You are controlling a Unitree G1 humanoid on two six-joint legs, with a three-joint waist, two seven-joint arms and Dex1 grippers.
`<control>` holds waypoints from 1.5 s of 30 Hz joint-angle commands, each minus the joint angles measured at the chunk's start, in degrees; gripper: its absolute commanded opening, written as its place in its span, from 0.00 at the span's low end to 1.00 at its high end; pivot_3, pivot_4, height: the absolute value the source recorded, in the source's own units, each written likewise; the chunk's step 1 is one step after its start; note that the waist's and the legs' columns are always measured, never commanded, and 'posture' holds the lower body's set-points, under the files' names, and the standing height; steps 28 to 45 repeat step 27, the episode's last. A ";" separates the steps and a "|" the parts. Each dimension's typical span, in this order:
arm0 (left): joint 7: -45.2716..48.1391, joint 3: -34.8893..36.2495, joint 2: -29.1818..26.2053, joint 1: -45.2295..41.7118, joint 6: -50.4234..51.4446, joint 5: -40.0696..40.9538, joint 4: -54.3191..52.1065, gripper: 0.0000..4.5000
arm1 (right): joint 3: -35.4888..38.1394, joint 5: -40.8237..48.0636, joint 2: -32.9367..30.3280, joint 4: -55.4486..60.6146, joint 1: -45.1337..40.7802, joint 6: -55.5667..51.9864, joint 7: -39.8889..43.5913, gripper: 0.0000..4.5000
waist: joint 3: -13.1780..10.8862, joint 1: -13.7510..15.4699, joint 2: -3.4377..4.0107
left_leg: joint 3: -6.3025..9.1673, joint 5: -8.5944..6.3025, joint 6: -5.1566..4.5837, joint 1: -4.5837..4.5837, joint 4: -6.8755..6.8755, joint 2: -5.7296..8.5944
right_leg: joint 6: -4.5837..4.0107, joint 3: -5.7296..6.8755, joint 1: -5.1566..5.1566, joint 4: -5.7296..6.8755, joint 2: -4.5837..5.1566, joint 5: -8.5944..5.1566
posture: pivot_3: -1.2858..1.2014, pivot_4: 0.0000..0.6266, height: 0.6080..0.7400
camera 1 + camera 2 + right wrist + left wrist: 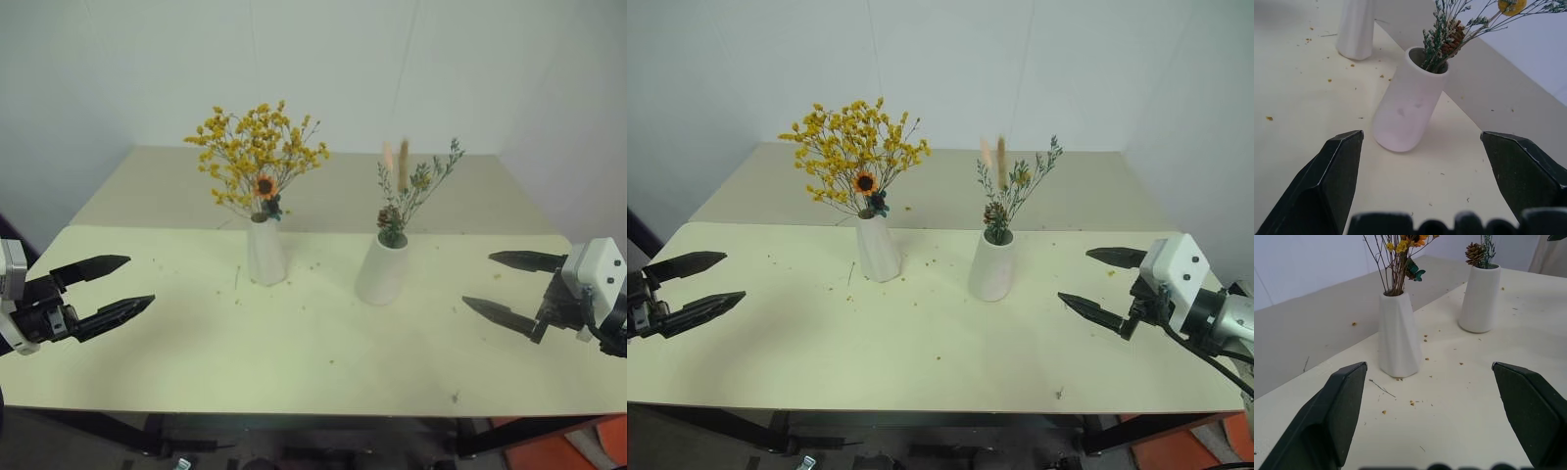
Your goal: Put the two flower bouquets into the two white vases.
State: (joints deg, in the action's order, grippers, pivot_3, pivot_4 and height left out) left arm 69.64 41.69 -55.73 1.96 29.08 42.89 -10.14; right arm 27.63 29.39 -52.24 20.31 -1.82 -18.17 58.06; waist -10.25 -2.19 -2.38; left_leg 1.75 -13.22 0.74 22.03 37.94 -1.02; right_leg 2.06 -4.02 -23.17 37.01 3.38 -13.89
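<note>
Open end effectors (116, 286) (511, 285), unmarked white vases (265, 250) (382, 269)

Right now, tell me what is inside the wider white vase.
The wider vase holds the small bouquet: greenish sprigs, a brown cone and pinkish plumes rise from its mouth. The stem ends are hidden by its wall.

Left gripper (108, 287): two black tapered fingers (93, 266), white housing at 9 o'clock. Right gripper (1095, 286): matching black fingers (1089, 311), white boxy wrist block (1178, 269), black cable beneath.

L pincer (113, 289) & R pincer (509, 287) both agape, held apart
</note>
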 commanded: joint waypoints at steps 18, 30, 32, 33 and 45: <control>-0.23 11.36 -4.53 7.06 13.49 6.44 -7.08 1.00 | 1.05 1.37 0.40 1.74 4.70 -0.34 -0.15 1.00 | -0.01 -0.21 0.01 | -0.04 0.00 0.00 -0.02 -0.05 -0.02 | 0.14 -0.02 -0.02 -0.02 0.01 -0.17 | 0.52 0.24 1.00; -0.02 10.87 -5.81 7.20 16.24 7.84 -8.87 1.00 | 0.81 2.23 0.67 3.97 7.21 -2.02 -0.85 1.00 | -0.01 -0.13 0.01 | -0.04 -0.01 0.01 -0.01 -0.06 -0.03 | 0.14 -0.02 -0.03 -0.04 0.01 -0.20 | 0.52 0.24 1.00; -0.02 10.87 -5.81 7.20 16.24 7.84 -8.87 1.00 | 0.81 2.23 0.67 3.97 7.21 -2.02 -0.85 1.00 | -0.01 -0.13 0.01 | -0.04 -0.01 0.01 -0.01 -0.06 -0.03 | 0.14 -0.02 -0.03 -0.04 0.01 -0.20 | 0.52 0.24 1.00; -0.02 10.87 -5.81 7.20 16.24 7.84 -8.87 1.00 | 0.81 2.23 0.67 3.97 7.21 -2.02 -0.85 1.00 | -0.01 -0.13 0.01 | -0.04 -0.01 0.01 -0.01 -0.06 -0.03 | 0.14 -0.02 -0.03 -0.04 0.01 -0.20 | 0.52 0.24 1.00; -0.02 10.87 -5.81 7.20 16.24 7.84 -8.87 1.00 | 0.81 2.23 0.67 3.97 7.21 -2.02 -0.85 1.00 | -0.01 -0.13 0.01 | -0.04 -0.01 0.01 -0.01 -0.06 -0.03 | 0.14 -0.02 -0.03 -0.04 0.01 -0.20 | 0.52 0.24 1.00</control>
